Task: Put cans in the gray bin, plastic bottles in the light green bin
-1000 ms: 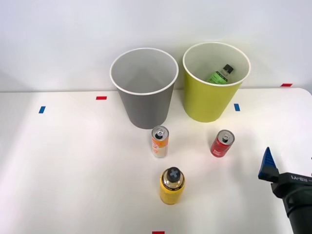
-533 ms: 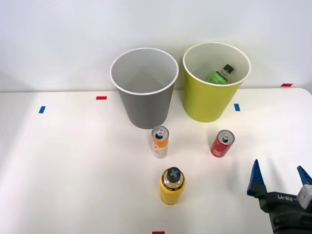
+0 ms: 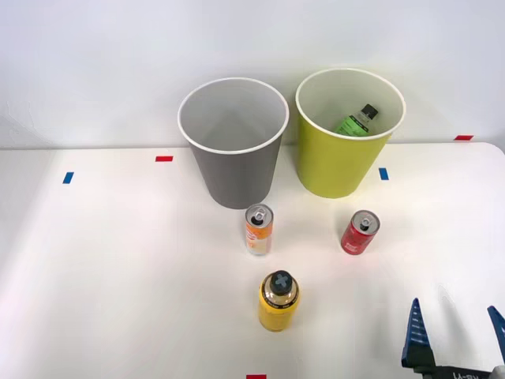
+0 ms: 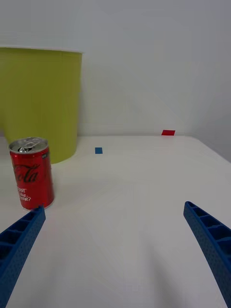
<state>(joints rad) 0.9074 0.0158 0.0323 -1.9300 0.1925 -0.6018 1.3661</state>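
Front view: yellow bottle (image 3: 278,301) stands near orange can (image 3: 259,229).

Green-labelled bottle (image 3: 357,122) lies inside the light green bin (image 3: 341,162); orange can (image 3: 259,229) and red can (image 3: 360,232) stand on the desk (image 3: 118,268); the hand (image 3: 456,343) spreads wide.

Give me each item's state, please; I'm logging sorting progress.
Gray bin: upright, nothing seen inside.
Light green bin: upright, holding the plastic bottle.
Orange-and-white can: upright on the table, unsorted.
Red can: upright, unsorted.
Yellow bottle: upright, capped.
Right pincer: open, holding nothing.
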